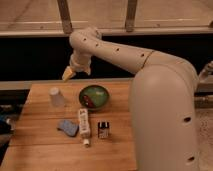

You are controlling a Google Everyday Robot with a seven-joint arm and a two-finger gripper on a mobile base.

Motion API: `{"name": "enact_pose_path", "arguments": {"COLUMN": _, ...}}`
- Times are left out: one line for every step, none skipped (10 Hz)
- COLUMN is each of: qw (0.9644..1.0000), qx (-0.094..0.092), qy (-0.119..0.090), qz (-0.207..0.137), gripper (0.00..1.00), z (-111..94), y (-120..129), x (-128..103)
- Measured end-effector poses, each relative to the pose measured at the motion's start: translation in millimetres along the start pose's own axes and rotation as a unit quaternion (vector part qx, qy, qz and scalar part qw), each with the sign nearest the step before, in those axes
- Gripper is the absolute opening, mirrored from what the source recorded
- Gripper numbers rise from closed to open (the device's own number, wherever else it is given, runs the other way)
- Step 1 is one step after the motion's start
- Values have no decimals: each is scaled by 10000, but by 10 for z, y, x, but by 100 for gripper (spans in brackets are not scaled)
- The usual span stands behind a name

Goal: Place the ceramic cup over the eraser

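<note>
The claw (pixel 69 74) hangs open and empty over the far edge of the desk (pixel 45 145). The ceramic cup (pixel 56 97) stands just below it. The eraser (pixel 103 129) lies farther off, below and right of the claw, past the green bowl (pixel 95 96).

No text, label, brand or number can be read anywhere, neither on the white patch of the eraser (pixel 103 129) near the middle of the table (pixel 45 150), nor on the white bar (pixel 83 123) left of it, nor on the gripper (pixel 69 74) hanging above the table's far left edge.
</note>
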Motion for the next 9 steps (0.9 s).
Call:
{"name": "enact_pose_path", "arguments": {"qw": 9999, "qx": 2, "qy": 72, "qz": -71, "gripper": 80, "z": 48, "y": 0, "x": -6}}
{"name": "enact_pose_path", "arguments": {"qw": 9997, "qx": -34, "qy": 137, "qz": -213, "gripper": 80, "z": 166, "y": 72, "x": -51}}
{"name": "enact_pose_path", "arguments": {"qw": 9992, "qx": -68, "qy": 175, "qz": -351, "gripper": 80, "z": 263, "y": 166, "x": -129}}
{"name": "enact_pose_path", "arguments": {"qw": 9987, "qx": -90, "qy": 200, "qz": -464, "gripper": 80, "z": 325, "y": 241, "x": -202}}
{"name": "enact_pose_path", "arguments": {"qw": 9978, "qx": -149, "qy": 206, "qz": -605, "gripper": 80, "z": 398, "y": 370, "x": -290}}
{"name": "enact_pose_path", "arguments": {"qw": 9970, "qx": -205, "qy": 216, "qz": -717, "gripper": 80, "z": 455, "y": 425, "x": -323}}
{"name": "enact_pose_path", "arguments": {"qw": 9966, "qx": -249, "qy": 208, "qz": -758, "gripper": 80, "z": 476, "y": 423, "x": -316}}
{"name": "enact_pose_path", "arguments": {"qw": 9956, "qx": -348, "qy": 178, "qz": -857, "gripper": 80, "z": 537, "y": 459, "x": -285}}
{"name": "enact_pose_path", "arguments": {"qw": 9939, "qx": -452, "qy": 104, "qz": -1001, "gripper": 80, "z": 603, "y": 542, "x": -264}}
